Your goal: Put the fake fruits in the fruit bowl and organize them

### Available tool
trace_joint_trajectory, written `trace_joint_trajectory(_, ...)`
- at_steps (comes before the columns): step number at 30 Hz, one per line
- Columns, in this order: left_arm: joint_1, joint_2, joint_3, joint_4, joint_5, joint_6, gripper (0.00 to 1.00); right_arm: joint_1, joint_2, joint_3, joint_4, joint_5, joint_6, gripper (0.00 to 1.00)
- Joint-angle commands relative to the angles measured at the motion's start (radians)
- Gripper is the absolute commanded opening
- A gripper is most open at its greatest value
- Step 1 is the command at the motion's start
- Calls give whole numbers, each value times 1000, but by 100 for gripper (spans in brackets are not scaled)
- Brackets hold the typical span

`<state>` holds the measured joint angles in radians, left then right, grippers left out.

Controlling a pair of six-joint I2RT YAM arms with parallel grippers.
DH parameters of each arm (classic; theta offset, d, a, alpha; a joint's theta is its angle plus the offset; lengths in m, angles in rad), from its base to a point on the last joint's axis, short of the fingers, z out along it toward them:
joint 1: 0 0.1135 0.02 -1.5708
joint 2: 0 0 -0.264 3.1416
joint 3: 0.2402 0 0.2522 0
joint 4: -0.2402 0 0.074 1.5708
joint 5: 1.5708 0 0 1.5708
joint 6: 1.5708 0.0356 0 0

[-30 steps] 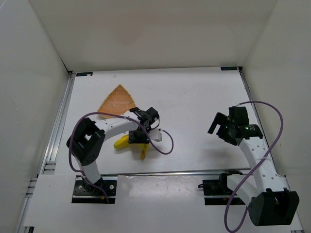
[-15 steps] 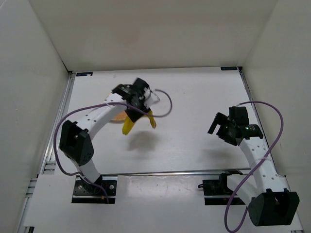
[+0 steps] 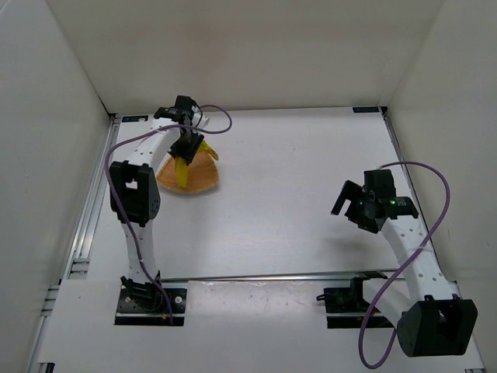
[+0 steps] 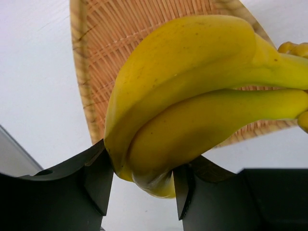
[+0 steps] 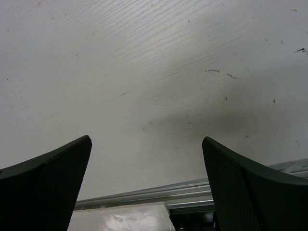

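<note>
My left gripper [image 3: 186,145] is shut on the bunch of yellow bananas [image 3: 185,165] and holds it above the woven orange-tan fruit bowl [image 3: 203,177] at the back left. In the left wrist view the fingers [image 4: 98,175] clamp the bananas [image 4: 192,91] near one end, with the wicker bowl [image 4: 101,53] below them. I cannot tell whether the bananas touch the bowl. My right gripper [image 3: 351,203] is open and empty above bare table on the right [image 5: 147,192].
White walls enclose the table on three sides. A metal rail [image 3: 93,194] runs along the left edge close to the bowl, and another rail [image 5: 144,195] runs along the near edge below my right gripper.
My left gripper has carried the bananas from the table's near middle up and back to the left, over the bowl. The right arm has not moved.
</note>
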<state>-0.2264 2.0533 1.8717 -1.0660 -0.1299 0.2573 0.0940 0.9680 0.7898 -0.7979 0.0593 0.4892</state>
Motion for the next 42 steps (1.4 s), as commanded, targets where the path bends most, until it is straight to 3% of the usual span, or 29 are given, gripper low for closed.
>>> trace_joint_trajectory(1,7,-8,81,-23,-23,-4,57,6,1,39,6,-18,-12,100)
trace_joint_trajectory(2,7,2,96,-23,-37,5,60,6,-8,39,6,-18,-12,100)
trace_joint_trajectory(7,27,-63,87,-23,-94,-4,100,6,-26,39,-3,-18,-21,100)
trace_joint_trajectory(14,156,-342,103,-39,-151,-47,100,6,-35,39,-12,-18,-21,100)
trace_joint_trajectory(17,304,-486,-66,69,-165,-47,100,6,-35,28,-12,-27,-12,100)
trace_joint_trajectory(21,514,-562,-320,120,-102,-27,100,15,-44,-3,9,-47,-3,100)
trace_joint_trajectory(24,585,-611,-562,158,-70,-13,100,15,-54,-24,19,-47,6,100)
trace_joint_trajectory(28,688,-688,-745,214,72,-13,100,15,-64,-43,19,-47,6,100)
trace_joint_trajectory(33,797,-771,-874,233,186,-64,100,15,-86,-82,28,-47,17,100)
trace_joint_trajectory(42,835,-792,-911,233,234,-64,100,15,-104,-113,46,-65,46,100)
